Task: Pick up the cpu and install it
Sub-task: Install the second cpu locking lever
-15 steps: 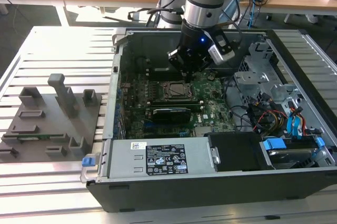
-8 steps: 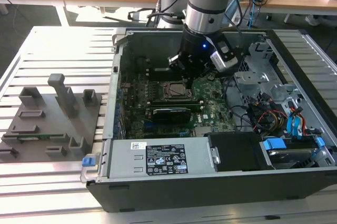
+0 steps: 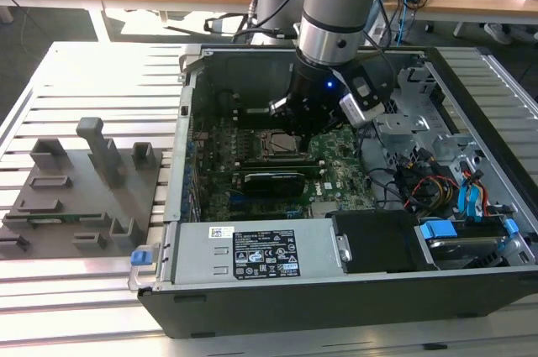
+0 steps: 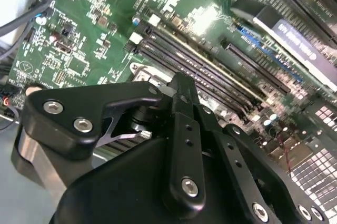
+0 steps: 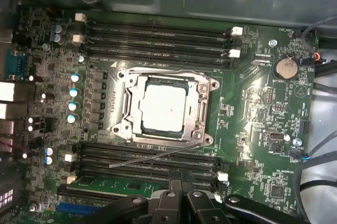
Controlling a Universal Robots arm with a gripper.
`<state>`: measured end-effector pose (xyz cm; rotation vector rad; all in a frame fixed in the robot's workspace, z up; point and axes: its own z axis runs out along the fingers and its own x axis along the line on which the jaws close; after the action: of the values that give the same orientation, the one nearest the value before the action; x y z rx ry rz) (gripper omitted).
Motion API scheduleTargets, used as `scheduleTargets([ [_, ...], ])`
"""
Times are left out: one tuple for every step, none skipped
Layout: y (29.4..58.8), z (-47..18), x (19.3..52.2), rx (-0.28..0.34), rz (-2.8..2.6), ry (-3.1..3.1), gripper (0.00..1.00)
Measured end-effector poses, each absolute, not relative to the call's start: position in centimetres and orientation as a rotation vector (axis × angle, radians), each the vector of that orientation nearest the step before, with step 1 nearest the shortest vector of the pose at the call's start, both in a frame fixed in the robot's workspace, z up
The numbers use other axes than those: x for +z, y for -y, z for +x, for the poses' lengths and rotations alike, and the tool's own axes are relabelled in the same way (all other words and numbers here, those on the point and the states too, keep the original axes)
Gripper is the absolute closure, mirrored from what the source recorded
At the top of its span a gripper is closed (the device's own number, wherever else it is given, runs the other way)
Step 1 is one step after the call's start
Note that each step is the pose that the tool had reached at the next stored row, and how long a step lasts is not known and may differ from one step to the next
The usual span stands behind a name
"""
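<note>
The cpu (image 5: 164, 108), a pale silvery square chip, lies flat inside the metal socket frame (image 5: 126, 109) on the green motherboard (image 5: 253, 129) in the first wrist view. A thin metal latch lever (image 5: 152, 156) slants out from the socket across the memory slots. My gripper (image 5: 181, 196) hovers above the board, just off the socket's lever side, with its black fingers (image 5: 169, 198) pressed together and nothing between them. In the exterior view the gripper (image 3: 308, 118) hangs inside the open computer case, just above the socket (image 3: 273, 145).
Memory slots (image 5: 158, 31) flank the socket on both sides. A long black card (image 3: 273, 179) lies in front of the socket. The power supply (image 3: 261, 256), cables (image 3: 437, 181) and drive bays fill the case's near and right parts. A grey fixture (image 3: 76, 185) sits at the exterior view's left.
</note>
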<state>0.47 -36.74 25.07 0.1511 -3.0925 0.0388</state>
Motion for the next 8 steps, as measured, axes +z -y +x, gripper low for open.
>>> scheduleTargets([
  [37.1, 0.5, 25.1, 0.039, 0.151, 3.093, 0.89],
  [37.4, 0.5, 25.0, 0.037, 0.151, 3.093, 0.89],
  [37.7, 0.5, 25.0, 0.017, 0.152, 3.093, 0.89],
  [38.0, 0.4, 25.0, -0.021, 0.152, 3.095, 0.89],
  [38.2, 0.4, 25.0, -0.055, 0.153, 3.095, 0.89],
  [38.3, 0.4, 25.0, -0.082, 0.154, 3.095, 0.89],
  [38.5, 0.4, 25.0, -0.135, 0.155, 3.095, 0.89],
  [38.7, 0.4, 25.0, -0.181, 0.156, 3.094, 0.89],
])
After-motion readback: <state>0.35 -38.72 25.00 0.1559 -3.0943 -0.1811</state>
